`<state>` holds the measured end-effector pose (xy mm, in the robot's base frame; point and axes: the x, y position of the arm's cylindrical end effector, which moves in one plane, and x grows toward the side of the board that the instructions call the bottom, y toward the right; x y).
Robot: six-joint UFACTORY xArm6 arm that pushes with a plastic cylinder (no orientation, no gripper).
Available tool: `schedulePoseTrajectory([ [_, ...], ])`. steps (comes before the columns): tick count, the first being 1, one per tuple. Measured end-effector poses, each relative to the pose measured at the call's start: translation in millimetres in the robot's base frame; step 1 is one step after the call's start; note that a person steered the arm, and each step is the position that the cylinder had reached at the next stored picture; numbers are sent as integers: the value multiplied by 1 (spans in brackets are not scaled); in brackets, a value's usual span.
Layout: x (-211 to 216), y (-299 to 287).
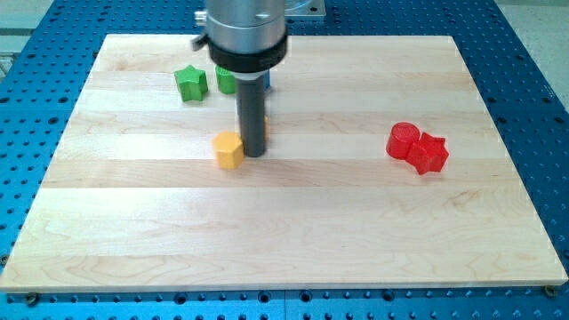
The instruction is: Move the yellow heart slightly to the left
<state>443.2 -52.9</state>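
Yellow hexagon (229, 150) with my tip (254, 155) touching its right side.
Pushing off-centre could spin it sideways (no fingers here, just a rod); green star (190, 84) sits well above the hexagon.

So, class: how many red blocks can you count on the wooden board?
2. A red cylinder and a red star touch each other at the view's right. More blocks may hide behind the arm.
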Motion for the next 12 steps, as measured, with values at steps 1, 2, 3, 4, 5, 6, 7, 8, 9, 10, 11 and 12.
schedulePoseTrajectory([
  [1,4,-21],
  [2,43,19],
  [3,41,82],
  [4,35,118],
  [5,35,141],
  [6,0,144],
  [7,-16,129],
  [8,-26,82],
  [9,-12,54],
  [10,-10,28],
  [11,-4,26],
  [12,20,22],
])
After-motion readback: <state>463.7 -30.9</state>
